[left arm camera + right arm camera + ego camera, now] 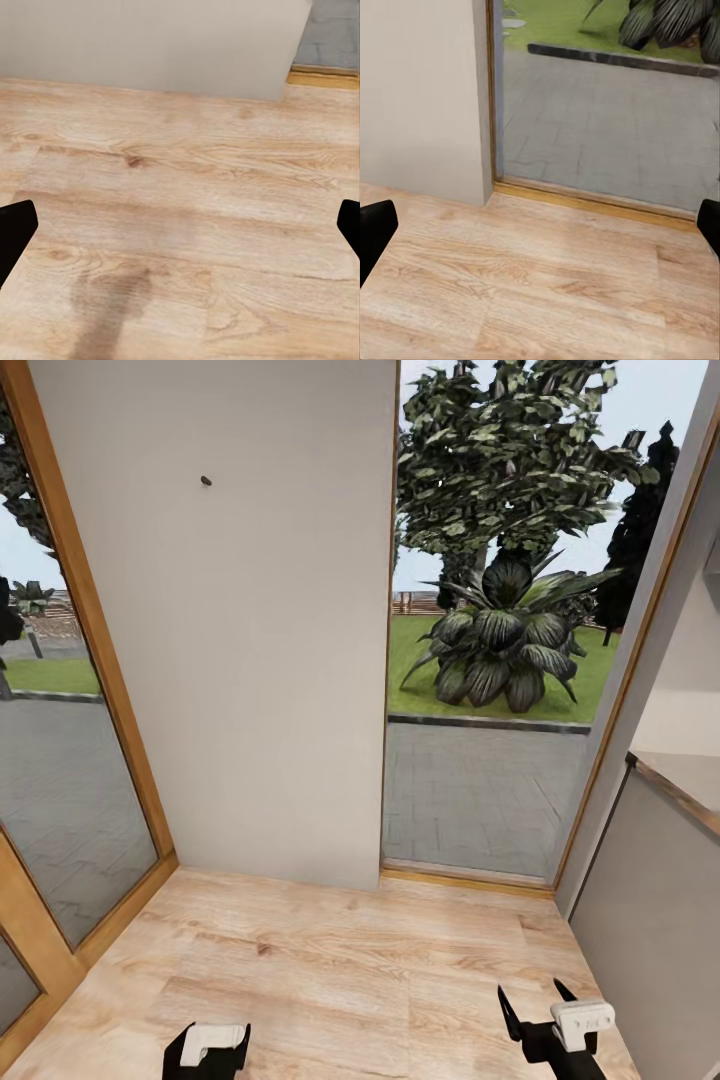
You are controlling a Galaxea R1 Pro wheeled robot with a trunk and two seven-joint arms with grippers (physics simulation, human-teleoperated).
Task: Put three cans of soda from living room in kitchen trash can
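Evidently the robot is standing still — no cans or bin in sight. Both the left gripper (205, 1050) and right gripper (540, 1010) hang spread wide and empty over wood floor (350, 970), facing a wall (250, 660) and glass door (480, 800). Next it probably needs to turn and find the living room.

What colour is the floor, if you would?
Light wood-grain floor, clearest in the left wrist view.
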